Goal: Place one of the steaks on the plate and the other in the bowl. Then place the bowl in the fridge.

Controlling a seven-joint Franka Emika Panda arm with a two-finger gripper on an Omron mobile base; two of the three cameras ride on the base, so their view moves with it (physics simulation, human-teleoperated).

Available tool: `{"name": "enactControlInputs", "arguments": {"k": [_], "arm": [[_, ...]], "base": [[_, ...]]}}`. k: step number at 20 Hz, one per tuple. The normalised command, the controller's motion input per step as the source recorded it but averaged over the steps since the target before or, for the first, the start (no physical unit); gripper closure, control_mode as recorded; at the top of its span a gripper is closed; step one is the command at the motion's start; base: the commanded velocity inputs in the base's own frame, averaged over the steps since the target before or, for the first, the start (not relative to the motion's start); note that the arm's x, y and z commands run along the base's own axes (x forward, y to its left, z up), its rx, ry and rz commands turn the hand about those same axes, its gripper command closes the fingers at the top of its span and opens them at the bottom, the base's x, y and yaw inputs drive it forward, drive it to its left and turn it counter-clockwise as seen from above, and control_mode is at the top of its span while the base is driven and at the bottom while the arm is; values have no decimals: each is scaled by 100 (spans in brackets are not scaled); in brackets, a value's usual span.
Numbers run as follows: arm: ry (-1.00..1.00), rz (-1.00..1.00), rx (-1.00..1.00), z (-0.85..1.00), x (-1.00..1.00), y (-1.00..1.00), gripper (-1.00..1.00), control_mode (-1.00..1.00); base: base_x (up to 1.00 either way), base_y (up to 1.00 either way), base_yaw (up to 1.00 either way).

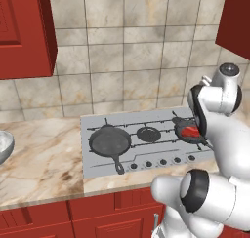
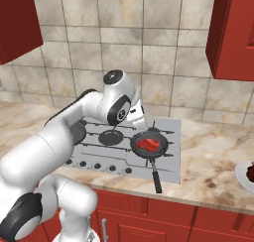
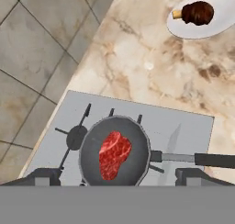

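A: Our gripper (image 3: pixel 117 175) hangs with fingers spread wide above the flat dark-red raw steak (image 3: pixel 114 154), which lies in the small black long-handled skillet (image 3: pixel 92 163).

B: We'd drop straight, straddling its narrow width, then pinch gently.

The 2 base views look forward and down from behind the white arm, one from its left, one from its right, at middle range. Both share the grey steel cooktop (image 1: pixel 146 139) set in the beige marble counter (image 1: pixel 44 154) below the tiled wall. The hand view looks down from close above the small black skillet holding a red steak (image 3: pixel 114 156).
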Motion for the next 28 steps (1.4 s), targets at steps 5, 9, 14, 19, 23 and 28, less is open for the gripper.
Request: {"name": "enactControlInputs", "arguments": {"k": [5, 9, 14, 19, 23, 28], "arm": [[5, 14, 10, -8, -6, 20, -100, -100], [0, 8, 13, -21, -24, 8, -100, -100], [0, 3, 11, -27, -20, 3, -100, -100], [5, 0, 2, -30, 0, 14, -100, -100], [3, 0, 0, -35, 0, 2, -100, -100], [3, 0, 0, -42, 4, 0, -100, -100]], "base": [[0, 0, 0], [0, 0, 0], [0, 0, 0], [0, 0, 0], [0, 0, 0], [0, 0, 0]]}}
